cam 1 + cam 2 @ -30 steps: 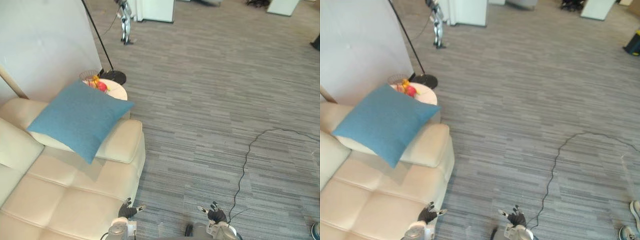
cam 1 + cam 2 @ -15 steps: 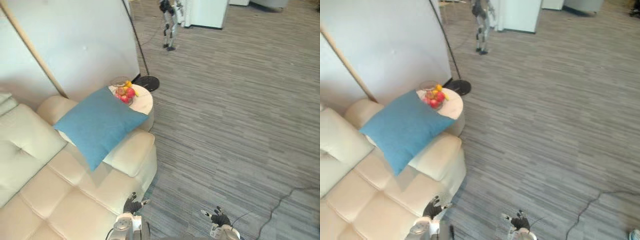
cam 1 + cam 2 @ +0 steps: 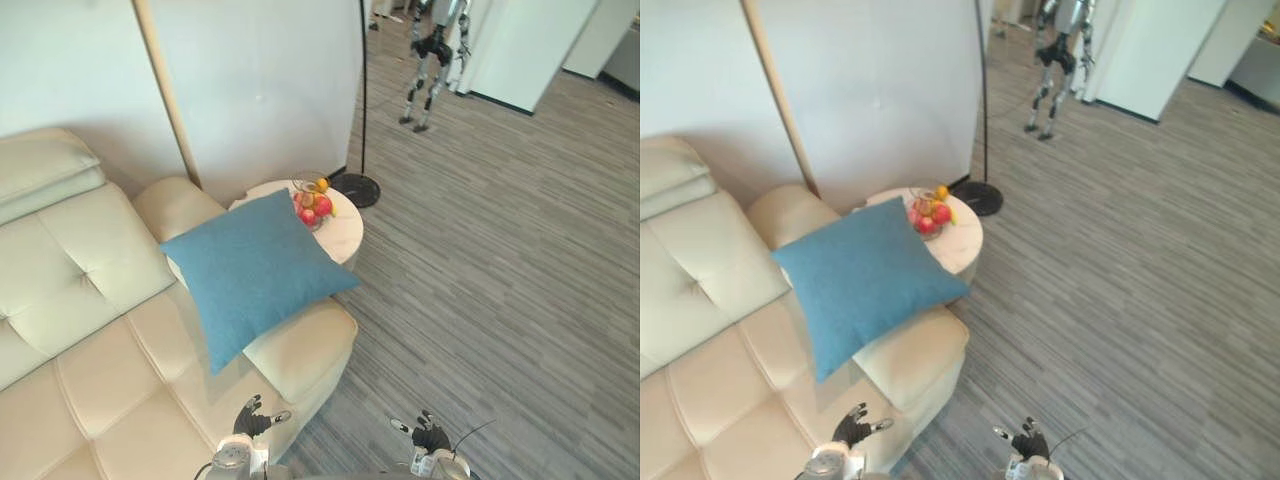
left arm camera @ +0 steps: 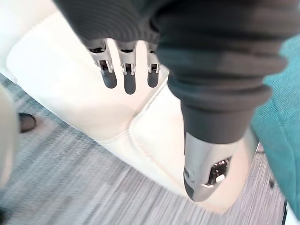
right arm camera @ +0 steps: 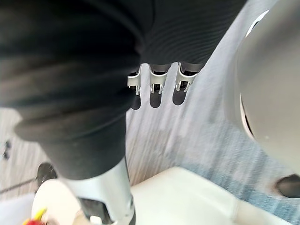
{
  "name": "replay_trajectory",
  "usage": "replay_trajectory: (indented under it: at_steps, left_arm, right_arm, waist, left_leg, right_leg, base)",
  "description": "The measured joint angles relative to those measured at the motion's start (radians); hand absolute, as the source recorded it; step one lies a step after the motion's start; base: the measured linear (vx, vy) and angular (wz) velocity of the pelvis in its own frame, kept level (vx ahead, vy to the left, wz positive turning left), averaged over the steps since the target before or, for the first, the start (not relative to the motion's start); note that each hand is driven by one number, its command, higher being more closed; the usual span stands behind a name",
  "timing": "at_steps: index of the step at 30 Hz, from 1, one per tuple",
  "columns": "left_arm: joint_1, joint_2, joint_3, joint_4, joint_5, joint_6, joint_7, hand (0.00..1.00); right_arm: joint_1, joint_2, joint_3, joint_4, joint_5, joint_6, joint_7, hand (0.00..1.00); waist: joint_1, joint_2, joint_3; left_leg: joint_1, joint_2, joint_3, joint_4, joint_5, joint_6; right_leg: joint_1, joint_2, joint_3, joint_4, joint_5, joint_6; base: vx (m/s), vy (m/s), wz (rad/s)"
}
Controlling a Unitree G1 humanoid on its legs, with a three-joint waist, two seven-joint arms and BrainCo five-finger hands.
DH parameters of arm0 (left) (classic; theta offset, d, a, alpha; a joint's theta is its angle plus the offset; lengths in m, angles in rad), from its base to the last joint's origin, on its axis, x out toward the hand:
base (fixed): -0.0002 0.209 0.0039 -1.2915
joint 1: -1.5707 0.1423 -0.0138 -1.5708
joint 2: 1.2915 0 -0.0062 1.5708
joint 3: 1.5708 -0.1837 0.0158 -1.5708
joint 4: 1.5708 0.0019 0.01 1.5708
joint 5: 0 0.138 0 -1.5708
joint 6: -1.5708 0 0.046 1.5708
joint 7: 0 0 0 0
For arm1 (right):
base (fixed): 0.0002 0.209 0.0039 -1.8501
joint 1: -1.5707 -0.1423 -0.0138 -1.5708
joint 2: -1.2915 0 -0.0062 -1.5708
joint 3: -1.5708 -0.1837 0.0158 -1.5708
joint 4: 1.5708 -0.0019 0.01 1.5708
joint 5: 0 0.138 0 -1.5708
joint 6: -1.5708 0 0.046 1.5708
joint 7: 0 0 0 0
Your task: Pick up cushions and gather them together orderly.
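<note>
Blue against cream upholstery: spots the cushion [image 3: 255, 275] propped untouched on the arm of the sofa [image 3: 100, 330], hangs left hand [image 3: 250, 420] and right hand [image 3: 430, 437] low, fingers straight and empty, leaves all gathering to do.

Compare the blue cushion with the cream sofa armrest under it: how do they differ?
The blue cushion is flat and square; the cream armrest is long and rounded. The cushion lies tilted, one corner hanging towards the seat; the armrest sits level. Both look softly padded.
</note>
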Motion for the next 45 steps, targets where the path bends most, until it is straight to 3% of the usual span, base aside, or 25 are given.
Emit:
replay_trajectory:
  at_steps: [2, 3, 4, 6, 9, 12, 15, 17, 18, 21, 29, 33, 38, 45]
  left_arm:
    - [0.006, -0.023, 0.027, 0.0, 0.0, 0.0, 0.001, 0.0]
    - [0.006, -0.023, 0.027, 0.0, -0.001, -0.001, 0.001, 0.0]
    - [0.008, -0.02, 0.033, 0.0, 0.0, -0.003, 0.001, 0.0]
    - [0.022, -0.043, 0.068, 0.003, -0.001, -0.004, 0.002, 0.0]
    - [0.034, -0.078, 0.094, 0.002, 0.001, -0.007, -0.004, 0.0]
    - [0.029, -0.078, 0.092, -0.002, 0.001, -0.008, -0.004, 0.0]
    - [0.026, -0.076, 0.054, 0.001, 0.001, -0.008, -0.005, 0.0]
    - [0.022, -0.076, 0.047, 0.003, 0.001, -0.007, -0.005, 0.0]
    - [0.022, -0.066, 0.044, 0.002, 0.002, -0.009, -0.005, 0.0]
    - [0.025, -0.012, 0.022, 0.006, 0.003, -0.007, -0.006, 0.0]
    - [0.028, 0.028, 0.016, 0.043, -0.002, -0.009, -0.007, 0.0]
    - [0.051, 0.082, 0.04, 0.028, -0.035, -0.009, -0.005, 0.0]
    - [0.107, 0.217, 0.134, -0.195, -0.158, -0.05, 0.005, 0.0]
    - [0.055, 0.263, 0.174, -0.38, -0.177, -0.076, 0.048, 0.0]
  right_arm:
    - [0.001, -0.001, 0.005, 0.002, 0.0, -0.001, 0.0, 0.0]
    - [0.002, -0.001, 0.008, 0.003, 0.0, -0.001, 0.001, 0.0]
    - [0.009, 0.007, 0.012, 0.008, 0.0, -0.001, 0.003, 0.0]
    - [0.012, -0.002, 0.027, 0.009, 0.0, -0.002, 0.007, 0.0]
    - [0.011, -0.018, 0.028, 0.007, -0.004, -0.003, 0.011, 0.0]
    - [0.013, -0.019, 0.028, 0.011, -0.004, -0.002, 0.012, 0.0]
    - [0.011, -0.021, 0.017, 0.012, -0.003, -0.002, 0.008, 0.0]
    - [0.011, -0.019, 0.001, 0.012, -0.001, -0.002, 0.006, 0.0]
    - [0.014, -0.017, -0.012, 0.019, 0.001, 0.0, 0.0, 0.0]
    - [0.007, 0.005, -0.011, 0.026, 0.001, 0.002, 0.0, 0.0]
    - [0.013, -0.02, -0.052, 0.045, 0.0, 0.0, -0.003, 0.0]
    - [0.024, -0.103, -0.052, -0.013, -0.02, -0.001, -0.014, 0.0]
    - [0.061, -0.261, -0.069, -0.326, -0.099, -0.032, -0.023, 0.0]
    - [-0.047, -0.338, -0.048, -0.507, -0.135, -0.043, -0.022, 0.0]
  waist:
    - [-0.008, 0.007, 0.0]
    - [-0.009, 0.004, -0.002]
    - [-0.008, -0.018, -0.012]
    - [-0.007, 0.006, -0.034]
    - [-0.009, 0.058, -0.044]
    - [-0.008, 0.055, -0.04]
    - [-0.017, 0.049, -0.041]
    - [-0.024, 0.046, -0.041]
    - [-0.022, 0.034, -0.045]
    - [-0.021, 0.001, -0.051]
    - [-0.027, 0.006, -0.054]
    - [-0.033, 0.003, -0.055]
    - [-0.035, -0.006, -0.062]
    - [-0.04, -0.009, -0.064]
  left_leg:
    - [0.001, 0.015, -0.083, 0.009, -0.017, -0.028]
    - [0.002, 0.015, -0.102, 0.011, -0.022, -0.037]
    - [-0.005, 0.004, -0.133, 0.026, -0.04, -0.066]
    - [-0.015, 0.033, -0.164, 0.06, -0.057, -0.088]
    - [-0.053, 0.093, -0.128, 0.121, -0.044, -0.113]
    - [-0.115, 0.135, -0.025, 0.219, -0.021, -0.145]
    - [-0.118, 0.156, 0.114, 0.148, -0.007, -0.128]
    - [-0.117, 0.153, 0.171, 0.1, 0.001, -0.119]
    - [-0.116, 0.134, 0.191, 0.037, 0.034, -0.121]
    - [-0.107, 0.108, 0.178, -0.028, 0.076, -0.113]
    - [-0.045, 0.068, 0.175, -0.176, 0.156, -0.101]
    - [-0.028, 0.06, 0.171, -0.222, 0.178, -0.099]
    - [-0.032, 0.055, 0.183, -0.25, 0.181, -0.1]
    - [-0.055, 0.053, 0.195, -0.255, 0.184, -0.102]
  right_leg:
    - [0.0, 0.077, 0.145, -0.191, 0.042, -0.009]
    - [0.004, 0.087, 0.175, -0.232, 0.067, -0.011]
    - [0.013, 0.084, 0.214, -0.312, 0.16, -0.025]
    - [0.029, 0.089, 0.154, -0.298, 0.164, -0.02]
    - [0.095, 0.109, 0.032, -0.341, 0.127, -0.057]
    - [0.158, 0.112, -0.068, -0.364, 0.118, -0.072]
    - [0.184, 0.097, -0.151, -0.406, 0.117, -0.075]
    - [0.183, 0.088, -0.185, -0.416, 0.117, -0.073]
    - [0.176, 0.077, -0.216, -0.433, 0.125, -0.063]
    - [0.189, 0.074, -0.224, -0.489, 0.162, -0.055]
    - [0.211, 0.065, -0.224, -0.537, 0.195, -0.047]
    - [0.209, 0.067, -0.221, -0.547, 0.2, -0.047]
    - [0.179, 0.077, -0.203, -0.553, 0.205, -0.048]
    - [0.161, 0.088, -0.175, -0.599, 0.23, -0.052]
  base:
    - [0.29, -0.239, 1.2]
    - [0.32, -0.376, 1.21]
    - [0.33, -0.437, 1.16]
    - [0.28, -0.346, 1.02]
    - [0.22, -0.229, 0.87]
    - [0.1, -0.182, 0.93]
    - [0.01, -0.069, 0.87]
    - [-0.04, 0.05, 0.79]
    - [-0.04, 0.062, 0.68]
    - [-0.04, 0.047, 0.29]
    - [-0.04, 0.033, 0.03]
    - [0.0, 0.0, 0.0]
    - [0.04, 0.008, -0.09]
    - [0.07, 0.001, -0.09]
